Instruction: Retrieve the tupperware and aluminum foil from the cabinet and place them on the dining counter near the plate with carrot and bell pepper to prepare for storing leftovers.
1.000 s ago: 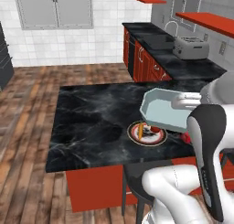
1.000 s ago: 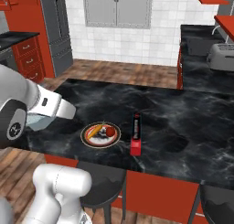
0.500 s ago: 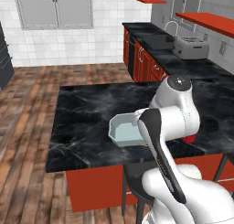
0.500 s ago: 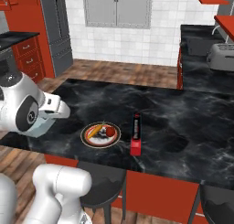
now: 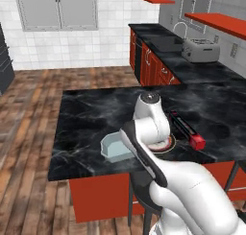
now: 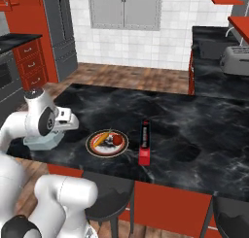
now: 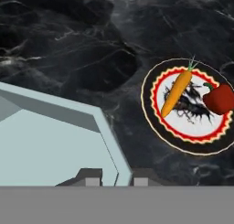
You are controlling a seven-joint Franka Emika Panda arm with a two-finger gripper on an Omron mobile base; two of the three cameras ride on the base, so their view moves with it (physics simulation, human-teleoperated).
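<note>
Closest to me, the gripper point(image 7: 116, 176) is clamped down on the rim of the tub point(image 7: 50, 141); in the hand view the two dark tips sit either side of the tub's pale wall, so the jaws are closed on it. From the left base camera the tub point(image 5: 115, 147) sits low at the near edge of the black marble counter point(image 5: 96, 114), and I can't tell if its bottom is actually touching the slab. The arm bends right over it, elbow up, with the wrist tucked down toward the tub's right end. From the right base camera the tub point(image 6: 41, 141) peeks out under the hand.

Just past the tub is the plate point(image 7: 187, 106), white middle, dark rim with a red zigzag band. On it the carrot point(image 7: 176, 93) lies at a slant, green stub pointing away, and the red pepper point(image 7: 218, 98) sits beside it, near but apart. From the right base camera the plate point(image 6: 107, 143) is near the tub with a gap of bare counter between them.

Next over is the foil box point(image 6: 144, 142), long and black with a red end, lying flat just beside the plate on its far side from the tub. There's pale lettering along its side, but it's too small for me to read. In the left base view the box point(image 5: 185, 129) pokes out from behind the arm.

Further back there's a silver toaster point(image 5: 200, 50) on the worktop, and pale grey double doors point(image 6: 125, 8) on the tiled wall.
</note>
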